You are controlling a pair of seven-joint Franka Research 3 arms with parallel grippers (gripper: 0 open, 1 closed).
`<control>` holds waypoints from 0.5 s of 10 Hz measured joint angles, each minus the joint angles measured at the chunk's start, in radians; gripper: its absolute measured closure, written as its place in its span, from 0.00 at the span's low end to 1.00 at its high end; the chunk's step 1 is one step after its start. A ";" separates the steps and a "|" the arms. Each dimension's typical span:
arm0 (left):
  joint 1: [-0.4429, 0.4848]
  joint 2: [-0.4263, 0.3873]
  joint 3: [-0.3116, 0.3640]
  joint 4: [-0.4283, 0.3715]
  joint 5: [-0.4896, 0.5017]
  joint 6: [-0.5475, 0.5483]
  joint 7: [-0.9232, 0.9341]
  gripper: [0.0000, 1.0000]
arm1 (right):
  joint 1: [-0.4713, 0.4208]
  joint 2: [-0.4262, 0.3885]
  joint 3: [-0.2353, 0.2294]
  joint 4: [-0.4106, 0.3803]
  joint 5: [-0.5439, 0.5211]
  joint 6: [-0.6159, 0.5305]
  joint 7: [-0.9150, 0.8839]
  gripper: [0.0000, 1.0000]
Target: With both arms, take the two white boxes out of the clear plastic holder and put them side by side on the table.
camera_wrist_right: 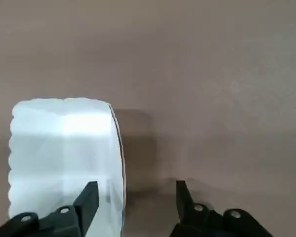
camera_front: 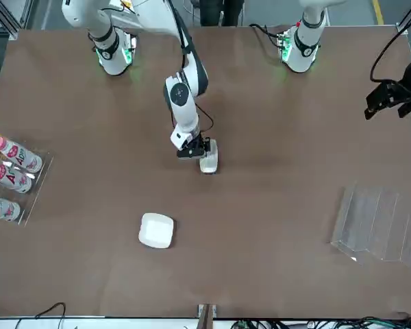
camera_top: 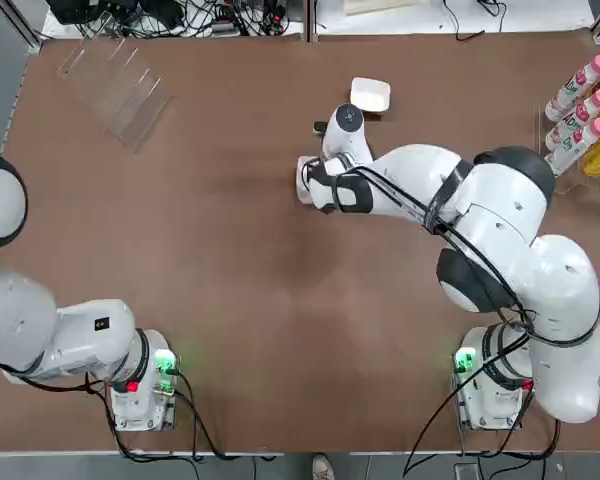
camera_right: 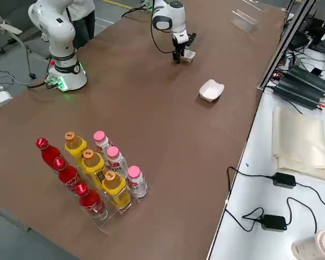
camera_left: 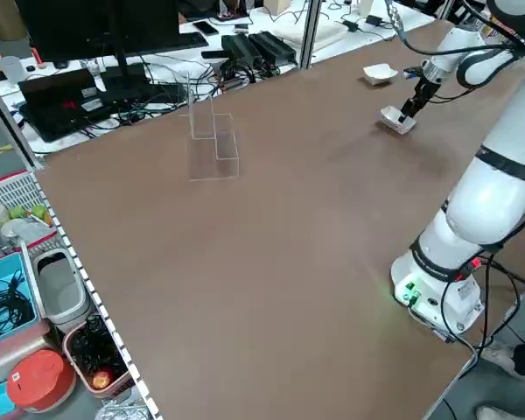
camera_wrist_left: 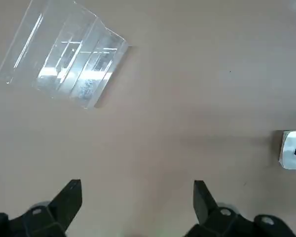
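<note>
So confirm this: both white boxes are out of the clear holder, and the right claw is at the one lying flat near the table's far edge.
Wrong box. The top view shows the right claw at the box standing on edge mid-table; the flat box lies apart, untouched. Both are indeed out of the clear holder.

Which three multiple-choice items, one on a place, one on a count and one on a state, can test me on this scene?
1. Where is the clear plastic slotted holder?
A. far corner of the brown table, robot's left
B. table's middle
C. near edge, robot's right

2. How many small white rounded boxes lie on the table?
A. one
B. two
C. four

3. The holder is
A. full
B. empty
C. holding one box

Key: 1 A, the top view shows it there. 2 B, one lies apart, the other beside the right tool. 3 B, its slots show only table.
</note>
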 joint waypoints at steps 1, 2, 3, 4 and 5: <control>0.000 0.000 0.000 0.000 0.000 0.000 0.000 0.00 | -0.001 0.000 -0.001 0.004 0.023 0.000 0.002 0.34; 0.000 0.000 0.000 0.000 0.000 0.000 0.000 0.00 | -0.002 0.000 -0.001 0.008 0.039 -0.004 0.003 0.52; 0.000 0.000 0.000 0.000 0.000 0.000 0.000 0.00 | -0.002 0.000 -0.001 0.013 0.048 -0.013 0.006 0.55; 0.000 0.000 0.000 0.000 0.000 0.000 0.000 0.00 | -0.002 -0.001 -0.001 0.019 0.050 -0.024 0.010 0.60; 0.000 0.000 0.000 0.000 0.000 0.000 0.000 0.00 | -0.001 -0.001 -0.001 0.023 0.050 -0.031 0.013 0.79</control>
